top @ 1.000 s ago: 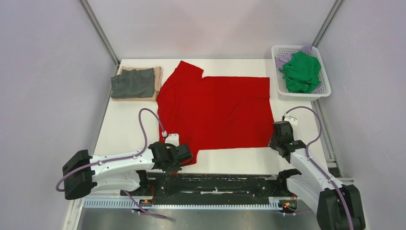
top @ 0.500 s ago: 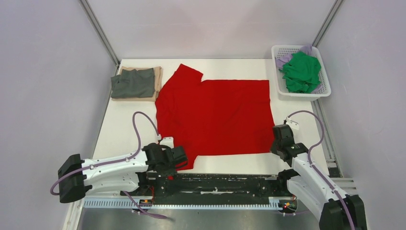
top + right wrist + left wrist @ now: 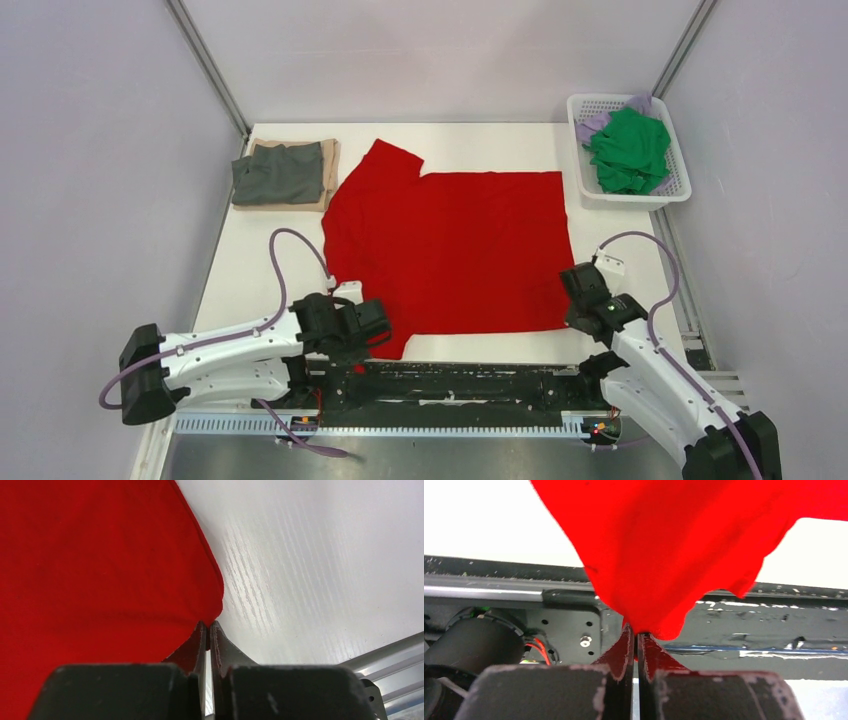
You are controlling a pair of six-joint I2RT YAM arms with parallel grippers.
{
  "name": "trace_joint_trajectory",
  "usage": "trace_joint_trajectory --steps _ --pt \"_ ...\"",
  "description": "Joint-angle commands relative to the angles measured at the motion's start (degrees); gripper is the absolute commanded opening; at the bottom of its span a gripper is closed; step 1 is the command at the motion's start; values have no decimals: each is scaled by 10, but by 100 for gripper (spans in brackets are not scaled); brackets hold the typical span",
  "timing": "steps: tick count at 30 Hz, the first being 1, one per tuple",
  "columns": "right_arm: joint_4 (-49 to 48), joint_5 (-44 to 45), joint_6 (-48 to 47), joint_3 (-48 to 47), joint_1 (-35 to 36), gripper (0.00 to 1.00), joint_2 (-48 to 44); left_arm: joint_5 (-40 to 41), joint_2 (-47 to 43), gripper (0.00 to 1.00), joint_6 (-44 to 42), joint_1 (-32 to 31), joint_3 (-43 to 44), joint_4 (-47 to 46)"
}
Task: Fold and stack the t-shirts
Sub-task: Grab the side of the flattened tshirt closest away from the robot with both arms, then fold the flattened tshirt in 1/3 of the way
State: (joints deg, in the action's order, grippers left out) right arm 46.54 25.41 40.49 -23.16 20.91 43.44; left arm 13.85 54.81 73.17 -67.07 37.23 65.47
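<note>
A bright red t-shirt (image 3: 450, 250) lies spread flat across the middle of the table. My left gripper (image 3: 635, 630) is shut on its near left corner, by the front rail (image 3: 450, 375); red cloth (image 3: 664, 545) runs down to the table from the closed jaws. My right gripper (image 3: 208, 625) is shut on the near right corner of the same shirt (image 3: 90, 565). In the top view the left gripper (image 3: 385, 335) and right gripper (image 3: 570, 312) sit at the shirt's two near corners. A folded dark grey t-shirt (image 3: 278, 175) rests on a folded tan one (image 3: 328, 165) at the back left.
A white lattice basket (image 3: 680, 185) at the back right holds a crumpled green t-shirt (image 3: 628, 150) and a pale lilac one (image 3: 592, 125). Metal frame posts stand at both back corners. The black rail runs along the table's near edge.
My right gripper closed on the shirt's near right corner. Both grippers drew toward the near edge, pulling the red shirt's hem closer to the rail and flattening it.
</note>
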Motion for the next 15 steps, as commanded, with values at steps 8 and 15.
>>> trace_joint_trajectory --steps 8,15 --pt "-112 8 -46 -50 2 0 44 25 75 2 -145 62 100 -95" --pt "-181 22 -62 -75 1 0 86 0 122 2 -241 166 147 -145"
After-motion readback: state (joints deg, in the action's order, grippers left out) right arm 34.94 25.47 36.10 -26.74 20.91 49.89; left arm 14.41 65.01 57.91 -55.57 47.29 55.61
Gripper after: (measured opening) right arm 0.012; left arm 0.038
